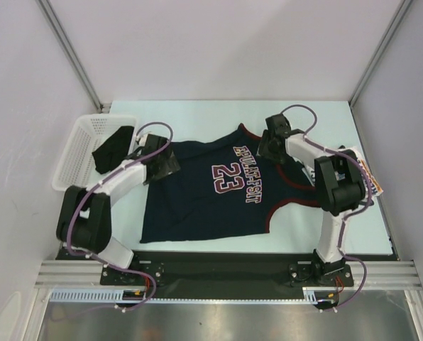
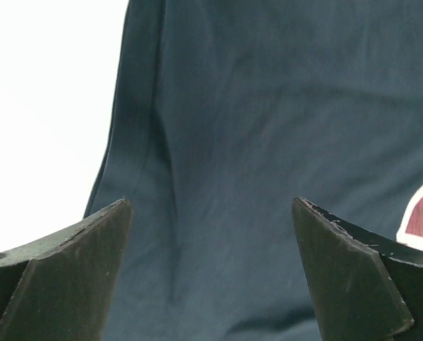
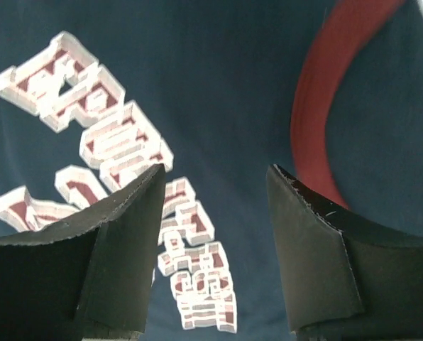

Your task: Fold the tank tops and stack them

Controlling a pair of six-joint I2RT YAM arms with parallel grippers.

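The navy top (image 1: pixel 204 195) lies flat on the table (image 1: pixel 197 117). My left gripper (image 1: pixel 165 166) hangs wide open over its left edge; my right gripper (image 1: pixel 270 149), jaws apart and empty, hovers above the lettering (image 1: pixel 248 174).

My left arm (image 1: pixel 105 186) folds at the elbow and reaches forward and inward. My left tool (image 2: pixel 211 206) points down with its jaws spread wide. My right arm (image 1: pixel 337 186) bends forward and to the left. My right tool (image 3: pixel 215 174) also faces down, its jaws parted less widely.
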